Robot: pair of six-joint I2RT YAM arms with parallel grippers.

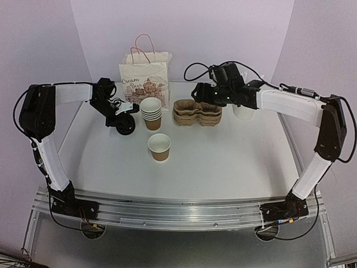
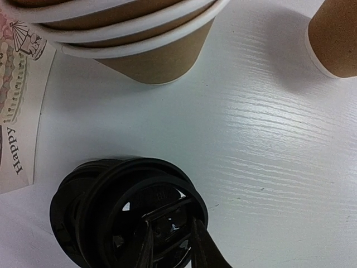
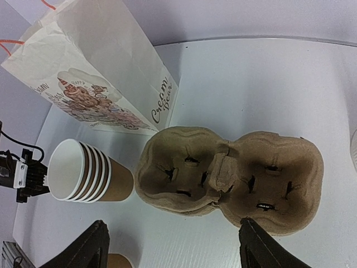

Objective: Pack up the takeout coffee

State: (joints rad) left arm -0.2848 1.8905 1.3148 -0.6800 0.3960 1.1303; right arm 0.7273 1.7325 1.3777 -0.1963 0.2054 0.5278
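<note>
No lidded takeout coffee shows in any view. A single lidless brown cup point(image 1: 159, 147) point(image 2: 334, 39) stands alone mid-table. Left of it is a stack of black lids point(image 1: 125, 126) point(image 2: 111, 218). My left gripper point(image 1: 124, 114) point(image 2: 170, 229) is down on that stack, its fingers shut on the top black lid, which sits tilted. My right gripper point(image 1: 199, 92) point(image 3: 173, 248) hovers open above the stack of brown pulp cup carriers point(image 1: 197, 111) point(image 3: 228, 178), with nothing between its fingers.
A stack of lidless brown cups point(image 1: 151, 111) point(image 2: 139, 33) point(image 3: 83, 173) stands between the lids and the carriers. A white printed paper bag point(image 1: 146, 75) point(image 3: 100, 72) stands behind them. A pale cup point(image 1: 244, 111) sits under the right arm.
</note>
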